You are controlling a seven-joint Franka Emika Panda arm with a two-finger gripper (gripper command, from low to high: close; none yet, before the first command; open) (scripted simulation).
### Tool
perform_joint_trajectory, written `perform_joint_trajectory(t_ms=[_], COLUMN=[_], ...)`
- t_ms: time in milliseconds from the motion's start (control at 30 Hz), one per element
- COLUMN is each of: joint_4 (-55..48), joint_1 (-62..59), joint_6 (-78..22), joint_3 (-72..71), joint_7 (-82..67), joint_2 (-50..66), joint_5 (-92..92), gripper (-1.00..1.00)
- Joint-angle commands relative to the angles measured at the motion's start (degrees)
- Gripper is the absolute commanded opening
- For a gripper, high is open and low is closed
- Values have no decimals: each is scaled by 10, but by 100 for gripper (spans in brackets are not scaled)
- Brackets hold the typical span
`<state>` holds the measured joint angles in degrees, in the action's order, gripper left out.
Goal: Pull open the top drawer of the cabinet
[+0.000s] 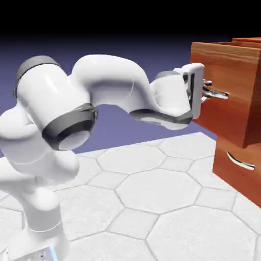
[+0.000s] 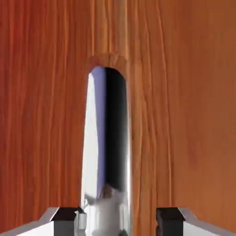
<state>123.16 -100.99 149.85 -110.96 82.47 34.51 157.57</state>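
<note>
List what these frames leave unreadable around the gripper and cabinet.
- Finger contact on the top drawer's handle: cut off by the hand view's bottom edge; in the exterior view, too small.
- Right side of the cabinet: cut off by the exterior view's right edge.
- Inside of the top drawer: hidden by its front.

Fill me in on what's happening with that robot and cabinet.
The robot is opening the cabinet's top drawer. Its hand is at that drawer's silver handle, with the fingertips on either side of it. The top drawer already stands out past the lower one; whether the fingers grip the handle, I can't tell.
</note>
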Motion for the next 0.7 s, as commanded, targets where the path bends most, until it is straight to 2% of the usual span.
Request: perform_joint_trajectory(t_ms=[0,333,500,600,633,667], joint_4=[-4,-47,-14,30,30,30], joint_1=[-12,-143,-247,-282,-282,-282], joint_6=[6,73,71,62,62,62], joint_3=[-6,-92,-193,-230,-230,-230], joint_7=[25,266,271,227,227,227], joint_2=[-19,-197,-183,-136,-136,-136], joint_5=[12,83,83,62,62,62], gripper=[-100,-100,-100,-100,100,100])
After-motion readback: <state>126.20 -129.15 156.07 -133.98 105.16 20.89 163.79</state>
